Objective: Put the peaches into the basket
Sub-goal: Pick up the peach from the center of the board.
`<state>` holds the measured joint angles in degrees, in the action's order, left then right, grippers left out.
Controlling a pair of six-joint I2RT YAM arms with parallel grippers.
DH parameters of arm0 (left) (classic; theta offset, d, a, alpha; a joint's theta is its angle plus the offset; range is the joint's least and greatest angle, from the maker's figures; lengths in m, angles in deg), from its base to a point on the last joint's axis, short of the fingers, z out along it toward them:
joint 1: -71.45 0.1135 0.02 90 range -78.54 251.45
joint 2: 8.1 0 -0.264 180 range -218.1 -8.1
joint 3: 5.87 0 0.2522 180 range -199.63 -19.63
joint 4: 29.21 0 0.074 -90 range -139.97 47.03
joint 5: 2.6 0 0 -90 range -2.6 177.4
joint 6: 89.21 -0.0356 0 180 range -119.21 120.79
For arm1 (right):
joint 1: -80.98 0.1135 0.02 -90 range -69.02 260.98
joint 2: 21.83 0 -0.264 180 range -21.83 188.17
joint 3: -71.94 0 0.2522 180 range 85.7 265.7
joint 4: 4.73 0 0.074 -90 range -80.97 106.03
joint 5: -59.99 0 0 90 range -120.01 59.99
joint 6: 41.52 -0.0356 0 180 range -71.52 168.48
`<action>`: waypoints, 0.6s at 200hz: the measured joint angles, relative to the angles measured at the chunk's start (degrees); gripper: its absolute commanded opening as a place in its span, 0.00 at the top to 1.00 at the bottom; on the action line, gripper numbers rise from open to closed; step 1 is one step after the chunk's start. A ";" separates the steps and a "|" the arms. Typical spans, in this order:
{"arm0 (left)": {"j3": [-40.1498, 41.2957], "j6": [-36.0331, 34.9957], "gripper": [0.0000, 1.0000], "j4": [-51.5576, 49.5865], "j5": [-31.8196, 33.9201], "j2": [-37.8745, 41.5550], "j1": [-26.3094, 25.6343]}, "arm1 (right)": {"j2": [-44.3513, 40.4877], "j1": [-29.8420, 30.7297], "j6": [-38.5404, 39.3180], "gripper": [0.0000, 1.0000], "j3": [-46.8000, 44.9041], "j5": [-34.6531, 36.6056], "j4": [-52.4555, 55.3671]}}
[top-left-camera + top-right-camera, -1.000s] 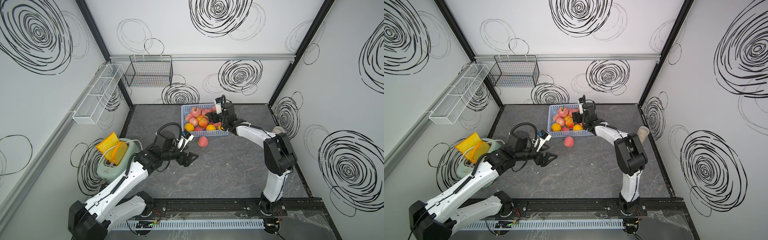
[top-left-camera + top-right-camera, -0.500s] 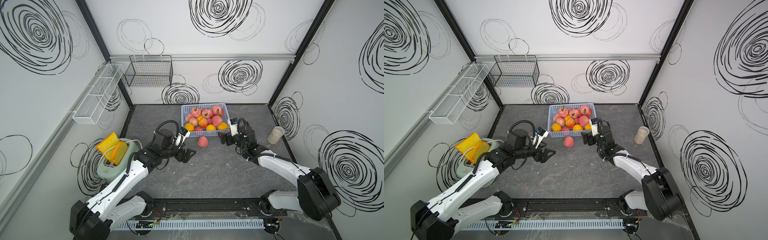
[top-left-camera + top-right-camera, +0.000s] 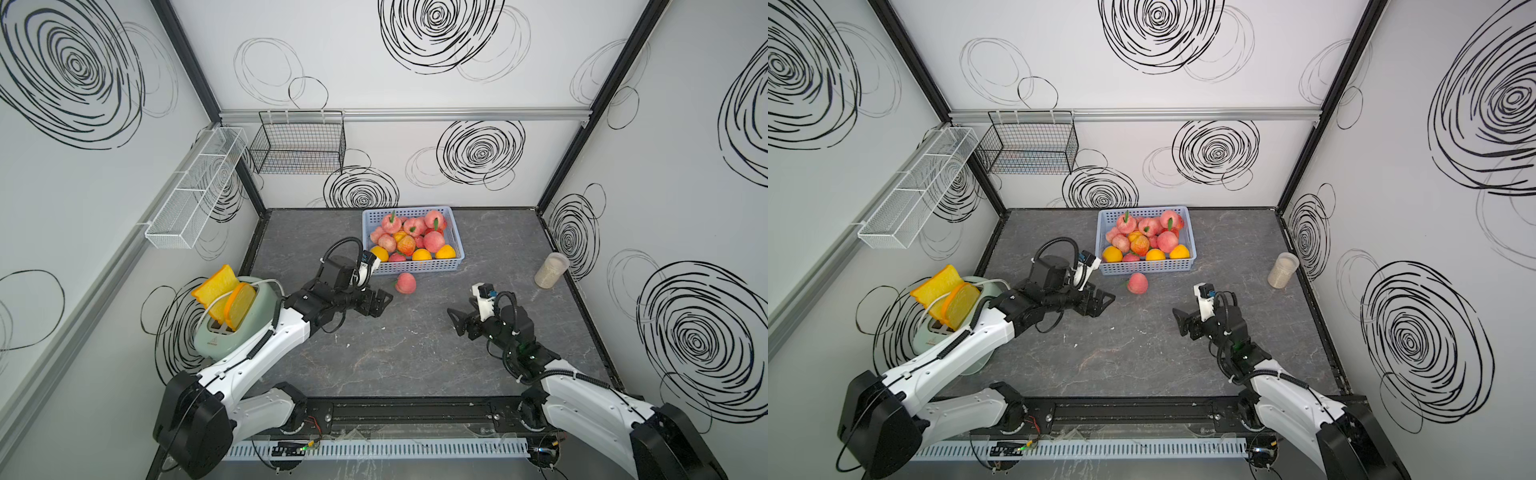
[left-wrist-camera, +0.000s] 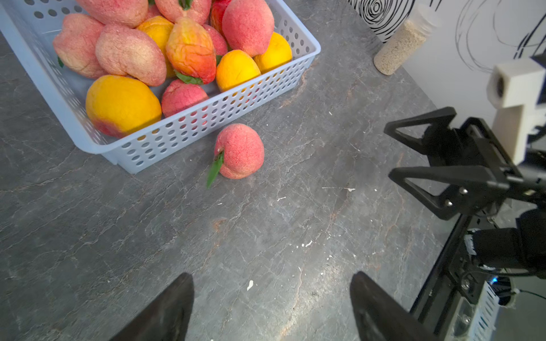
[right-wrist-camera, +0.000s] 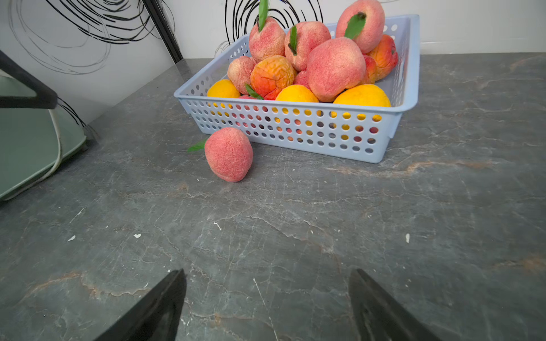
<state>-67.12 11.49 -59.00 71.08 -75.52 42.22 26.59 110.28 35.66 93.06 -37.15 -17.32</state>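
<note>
The light blue basket stands at the back middle of the table, heaped with several pink and yellow-orange peaches. One pink peach with a green leaf lies on the table just in front of the basket's front wall. My left gripper is open and empty, a short way to the left and front of that peach. My right gripper is open and empty, further off to the peach's front right.
A green toaster with toast slices sits at the left edge, under my left arm. A jar of grains stands by the right wall. A black wire basket and a white mesh rack hang on the walls.
My right arm has drawn back from over the basket to the front right of the table, gripper open. My left gripper has edged slightly nearer the loose peach.
</note>
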 measured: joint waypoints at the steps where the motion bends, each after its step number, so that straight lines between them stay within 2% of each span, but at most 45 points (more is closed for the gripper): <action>1: 0.04 0.15 0.13 0.13 0.11 -0.15 -0.09 | -0.13 0.00 -0.02 0.12 -0.07 0.00 0.00; 42: 1.14 6.10 0.14 8.85 4.02 -5.29 -3.87 | -0.02 0.22 -0.90 0.17 -0.35 -1.57 -2.40; 80: 3.80 14.45 0.12 19.45 7.54 -12.26 -5.86 | 3.41 1.79 -0.87 0.17 -0.04 -2.21 -2.60; 120: 3.89 22.21 0.09 25.09 13.94 -19.02 -8.41 | 3.19 3.15 -0.68 0.17 0.35 -1.79 -2.69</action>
<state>-63.23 33.69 -33.91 85.03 -94.53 33.81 29.78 113.43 34.98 93.41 -38.94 -20.01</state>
